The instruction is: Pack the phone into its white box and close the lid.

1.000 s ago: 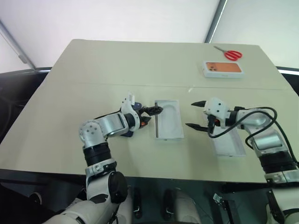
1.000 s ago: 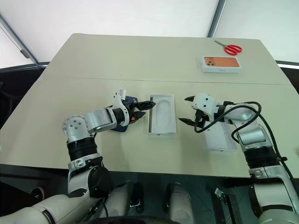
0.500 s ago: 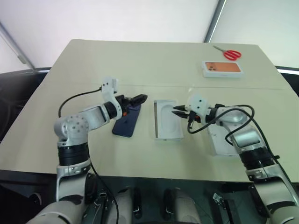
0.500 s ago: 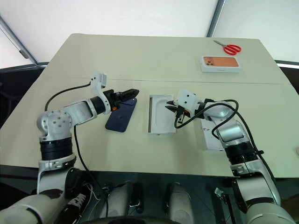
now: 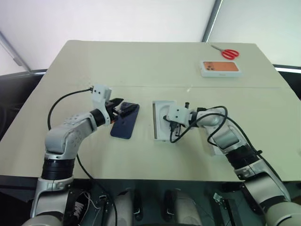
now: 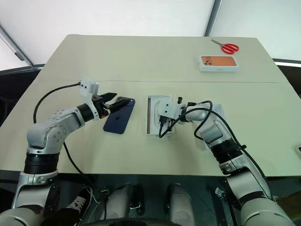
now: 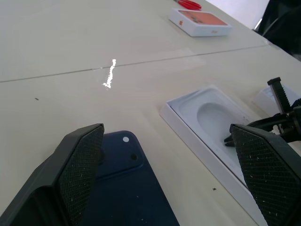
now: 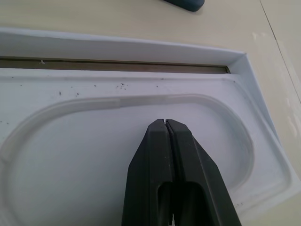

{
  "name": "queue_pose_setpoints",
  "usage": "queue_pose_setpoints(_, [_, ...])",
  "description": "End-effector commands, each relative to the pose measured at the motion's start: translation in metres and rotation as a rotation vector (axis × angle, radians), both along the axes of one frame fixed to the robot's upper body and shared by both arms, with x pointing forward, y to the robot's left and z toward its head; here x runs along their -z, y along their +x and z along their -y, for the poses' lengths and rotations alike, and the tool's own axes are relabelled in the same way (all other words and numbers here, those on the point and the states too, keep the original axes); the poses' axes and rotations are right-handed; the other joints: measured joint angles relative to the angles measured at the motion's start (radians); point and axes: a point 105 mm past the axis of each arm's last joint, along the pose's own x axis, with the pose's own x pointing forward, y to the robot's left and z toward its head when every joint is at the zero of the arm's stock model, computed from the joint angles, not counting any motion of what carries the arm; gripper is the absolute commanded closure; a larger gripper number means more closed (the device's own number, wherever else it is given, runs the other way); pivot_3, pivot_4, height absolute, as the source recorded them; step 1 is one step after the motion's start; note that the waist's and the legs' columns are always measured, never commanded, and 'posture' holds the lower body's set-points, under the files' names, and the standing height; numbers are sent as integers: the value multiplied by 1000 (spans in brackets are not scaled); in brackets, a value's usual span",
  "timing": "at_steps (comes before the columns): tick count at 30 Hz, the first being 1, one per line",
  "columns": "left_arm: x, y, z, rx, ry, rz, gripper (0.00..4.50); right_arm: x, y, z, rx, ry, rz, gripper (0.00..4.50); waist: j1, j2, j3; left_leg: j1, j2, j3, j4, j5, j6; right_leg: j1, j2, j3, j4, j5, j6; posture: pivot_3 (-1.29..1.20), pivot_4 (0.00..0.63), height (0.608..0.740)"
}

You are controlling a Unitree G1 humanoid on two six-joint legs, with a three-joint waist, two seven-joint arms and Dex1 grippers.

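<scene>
Pressing with clenched fingers, right claw (image 8: 165,123) tip down on the thin white insert tray (image 6: 162,107) seated in the white box (image 5: 156,136), mid-table toward the near edge, nothing grasped. Left claw (image 7: 171,165) spread wide and released, hovering just over the phone (image 5: 125,120), which lies face down on the table (image 5: 141,66) beside the box, toward the left edge. Lid (image 5: 215,148) resting on the box's other side, partly under the right arm. Probably best to push in the insert's hollow rather than hook or pinch its rim, slide it left to close the gap without dragging the box, then lower the phone in flat and square. Boxed phone picture (image 5: 220,68) and red scissors (image 5: 228,53) near the far right corner. No writing legible anywhere.
</scene>
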Motion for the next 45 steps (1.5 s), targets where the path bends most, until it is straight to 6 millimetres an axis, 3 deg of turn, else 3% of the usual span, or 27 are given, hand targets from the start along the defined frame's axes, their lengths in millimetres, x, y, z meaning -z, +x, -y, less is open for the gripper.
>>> queue_pose_setpoints(1, [-16, -3, 1, 0, -9, 63, 0, 3, -3, -13, -23, 8, -6, 4447, 0, 0, 0, 0, 0, 0, 0, 0, 0, 0, 0, 0, 0, 0, 0, 0, 150, 738])
queue_pose_setpoints(7, [-14, -1, -1, -20, 0, 59, 0, -4, -3, -31, -32, 77, -6, 4447, -2, 0, 0, 0, 0, 0, 0, 0, 0, 0, 0, 0, 0, 0, 0, 0, 150, 738])
queue_pose_setpoints(15, [-12, 1, -3, -36, 5, 50, 0, 5, 1, -23, 0, 68, -22, 4447, -3, 0, 0, 0, 0, 0, 0, 0, 0, 0, 0, 0, 0, 0, 0, 0, 150, 738])
queue_pose_setpoints(21, [-9, 2, -1, -36, -2, 36, 0, -35, 14, -18, 56, 208, 5, 4447, -1, 0, 0, 0, 0, 0, 0, 0, 0, 0, 0, 0, 0, 0, 0, 0, 150, 738])
queue_pose_setpoints(24, [-9, 2, 0, -35, -8, 38, 0, -44, 22, -9, 84, 185, 44, 4447, -1, 0, 0, 0, 0, 0, 0, 0, 0, 0, 0, 0, 0, 0, 0, 0, 150, 738])
queue_pose_setpoints(33, [-9, 2, 3, -29, -5, 40, 0, -20, 21, 16, 75, 9, 31, 4447, 0, 0, 0, 0, 0, 0, 0, 0, 0, 0, 0, 0, 0, 0, 0, 0, 150, 738])
queue_pose_setpoints(39, [-11, 3, 3, -39, -4, 44, 0, -1, 13, -1, 22, -4, 13, 4447, -2, 0, 0, 0, 0, 0, 0, 0, 0, 0, 0, 0, 0, 0, 0, 0, 150, 738])
queue_pose_setpoints(45, [-11, 4, 2, -47, 3, 47, 0, 2, 7, -17, -3, 27, 14, 4447, 0, 0, 0, 0, 0, 0, 0, 0, 0, 0, 0, 0, 0, 0, 0, 0, 150, 738])
